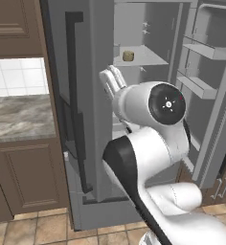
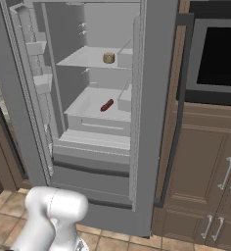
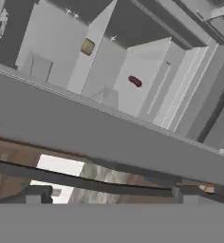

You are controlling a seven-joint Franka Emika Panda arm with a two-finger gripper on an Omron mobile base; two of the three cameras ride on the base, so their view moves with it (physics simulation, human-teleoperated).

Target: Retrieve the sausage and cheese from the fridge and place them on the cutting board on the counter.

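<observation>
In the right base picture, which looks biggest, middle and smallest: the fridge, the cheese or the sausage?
1. The fridge is by far the biggest.
2 and 3. The sausage and the cheese look about the same size: the sausage is longer and thinner, the cheese rounder. The cheese sits on a higher shelf, so ranking them is unsure.

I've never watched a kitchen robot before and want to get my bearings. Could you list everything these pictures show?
fridge: one, grey, right-hand door swung open, left door open too, with a long dark handle.
cheese: one, tan-yellow puck, on the upper shelf inside the fridge.
sausage: one, dark red, on the shelf below the cheese.
door bins: a few, pale grey, inside the open doors.
counter: one, grey marbled top, left of the fridge, over brown cabinets.
wall tiles: white, above the counter.
oven: one, dark window, built in right of the fridge.
floor: tan tiles.
robot arm: one, white with dark joints, in front of the fridge.
pincer: one, pale fingertips, open, holding nothing.
</observation>
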